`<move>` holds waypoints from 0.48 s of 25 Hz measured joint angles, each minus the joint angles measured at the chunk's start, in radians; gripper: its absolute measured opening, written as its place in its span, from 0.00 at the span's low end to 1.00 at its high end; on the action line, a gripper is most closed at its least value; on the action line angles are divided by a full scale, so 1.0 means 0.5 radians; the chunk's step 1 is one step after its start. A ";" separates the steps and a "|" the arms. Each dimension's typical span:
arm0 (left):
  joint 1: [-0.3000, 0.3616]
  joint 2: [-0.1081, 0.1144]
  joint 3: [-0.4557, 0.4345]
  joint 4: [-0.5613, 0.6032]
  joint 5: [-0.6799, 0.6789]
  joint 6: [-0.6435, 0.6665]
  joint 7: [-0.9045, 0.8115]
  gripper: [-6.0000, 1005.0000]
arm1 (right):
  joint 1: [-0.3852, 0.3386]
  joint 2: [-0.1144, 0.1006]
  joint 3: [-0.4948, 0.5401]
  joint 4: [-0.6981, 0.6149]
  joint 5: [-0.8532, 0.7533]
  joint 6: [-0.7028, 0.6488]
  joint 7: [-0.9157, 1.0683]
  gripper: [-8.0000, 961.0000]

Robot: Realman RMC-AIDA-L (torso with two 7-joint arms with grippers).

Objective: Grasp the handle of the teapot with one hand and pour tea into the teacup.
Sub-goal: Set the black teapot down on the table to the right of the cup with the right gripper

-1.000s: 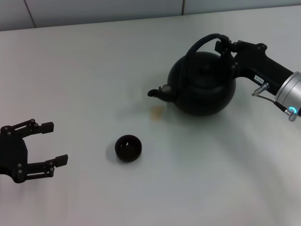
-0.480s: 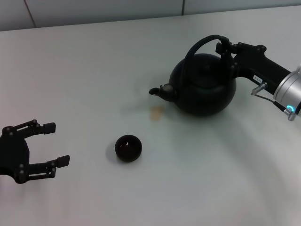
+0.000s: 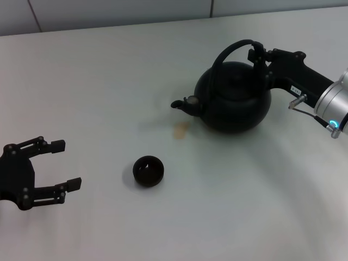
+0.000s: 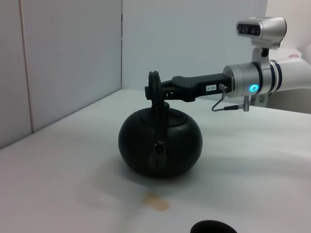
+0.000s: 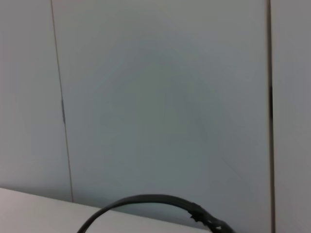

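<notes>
The round black teapot (image 3: 235, 104) stands at the table's far right, its spout (image 3: 182, 104) pointing toward the left arm's side. I cannot tell if its base touches the table. My right gripper (image 3: 260, 56) is shut on the right end of the arched handle (image 3: 237, 44). The left wrist view shows the teapot (image 4: 160, 143) spout-on, with the handle (image 4: 156, 94) held by that gripper (image 4: 154, 90). The right wrist view shows only a strip of the handle (image 5: 146, 199). The small black teacup (image 3: 148, 171) sits near the front centre. My left gripper (image 3: 65, 164) is parked open at the front left.
A small tan tea stain (image 3: 181, 129) marks the white table (image 3: 109, 81) just under the spout, between teapot and teacup, and also appears in the left wrist view (image 4: 156, 203). A grey panelled wall (image 3: 119, 11) runs along the far edge.
The teapot has hardly moved in my right gripper's hold. My left gripper has stayed in place. The teacup has not moved.
</notes>
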 joint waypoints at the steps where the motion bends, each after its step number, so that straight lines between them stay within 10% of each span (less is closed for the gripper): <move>1: 0.000 0.000 -0.001 0.000 0.000 0.000 0.000 0.86 | -0.001 0.000 0.000 -0.008 -0.001 -0.004 0.000 0.10; 12: -0.001 -0.002 -0.013 0.014 0.000 0.000 -0.005 0.86 | 0.003 -0.006 -0.002 -0.055 -0.013 -0.016 0.004 0.24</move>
